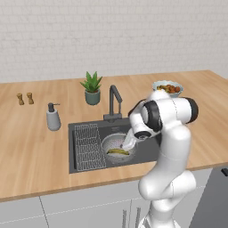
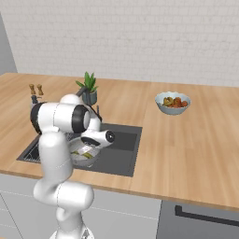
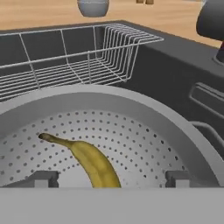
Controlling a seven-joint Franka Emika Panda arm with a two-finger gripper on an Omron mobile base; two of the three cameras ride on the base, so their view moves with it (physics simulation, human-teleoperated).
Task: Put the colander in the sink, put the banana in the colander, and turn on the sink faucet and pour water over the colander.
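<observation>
The grey perforated colander (image 3: 144, 131) sits in the dark sink (image 1: 147, 149), right of the wire rack (image 3: 74, 57). Inside the colander (image 1: 115, 143) the yellow banana (image 3: 89, 159) lies on the bottom, stem end pointing left in the hand view. My gripper (image 3: 110, 179) hangs just over the colander with its fingertips (image 3: 43, 178) wide apart on either side of the banana, not touching it; it is open. From the left base the gripper (image 1: 129, 142) reaches down over the banana (image 1: 118, 152). The dark faucet (image 1: 113, 102) stands behind the sink.
A grey soap dispenser (image 1: 53, 118) stands left of the sink and a potted plant (image 1: 92, 88) behind it. The bowl of fruit (image 2: 173, 102) is on the counter to the right. Two small shakers (image 1: 25, 98) stand far left. The sink wall (image 3: 175, 78) is close to my hand.
</observation>
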